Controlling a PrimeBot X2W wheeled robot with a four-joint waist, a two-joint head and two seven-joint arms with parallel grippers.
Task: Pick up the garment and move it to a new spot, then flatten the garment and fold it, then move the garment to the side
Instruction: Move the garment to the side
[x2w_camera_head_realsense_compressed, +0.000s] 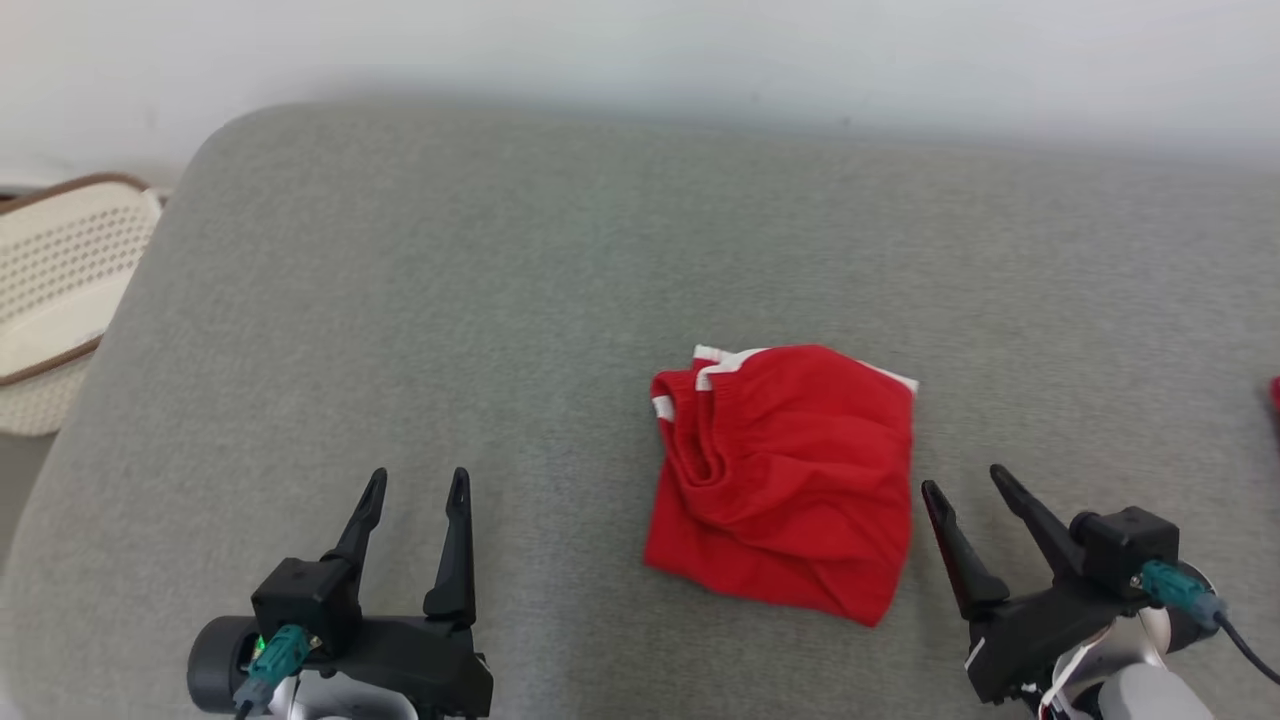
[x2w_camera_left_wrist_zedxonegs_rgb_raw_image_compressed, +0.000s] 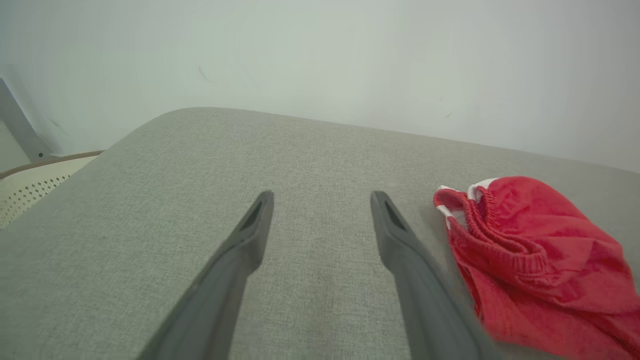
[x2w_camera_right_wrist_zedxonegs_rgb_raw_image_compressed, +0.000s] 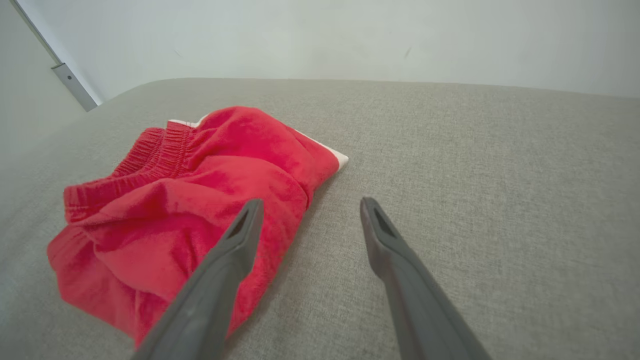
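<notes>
Garment (x2w_camera_head_realsense_compressed: 785, 480): lay folded, red, on grey cushion (x2w_camera_head_realsense_compressed: 450, 300), right of centre.
Left gripper (x2w_camera_head_realsense_compressed: 419, 478): spread, empty, well clear.
Right gripper (x2w_camera_head_realsense_compressed: 964, 480): spread, empty, just beside garment's edge, seemingly poised to shift it aside.

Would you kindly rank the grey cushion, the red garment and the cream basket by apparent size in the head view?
1. grey cushion
2. red garment
3. cream basket, though cut off at the edge
</notes>
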